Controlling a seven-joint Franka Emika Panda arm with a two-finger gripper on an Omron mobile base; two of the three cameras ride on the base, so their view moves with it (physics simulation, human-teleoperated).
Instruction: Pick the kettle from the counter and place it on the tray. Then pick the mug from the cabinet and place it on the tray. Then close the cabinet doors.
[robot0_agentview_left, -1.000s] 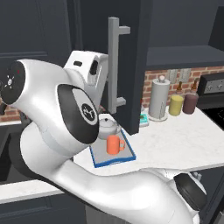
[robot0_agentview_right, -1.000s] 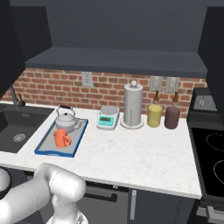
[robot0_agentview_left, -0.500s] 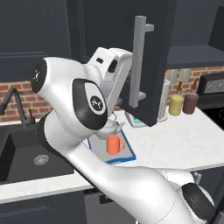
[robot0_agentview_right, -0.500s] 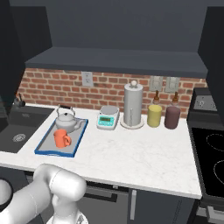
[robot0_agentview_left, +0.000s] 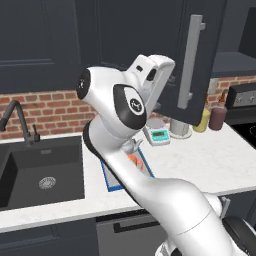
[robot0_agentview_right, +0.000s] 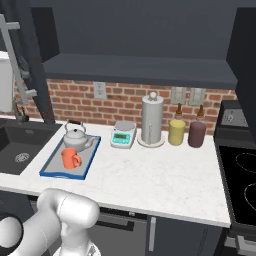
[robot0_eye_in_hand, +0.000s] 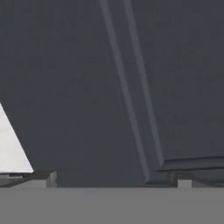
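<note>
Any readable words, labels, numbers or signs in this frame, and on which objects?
No text reads anywhere.
Digital scale: its display shows dark marks, too small and blurred to read.
Round emblem on the arm's dark joint: a symbol, not lettering.
Kettle, mug, tray, paper-towel roll, yellow canister, dark-red canister: no labels visible.
</note>
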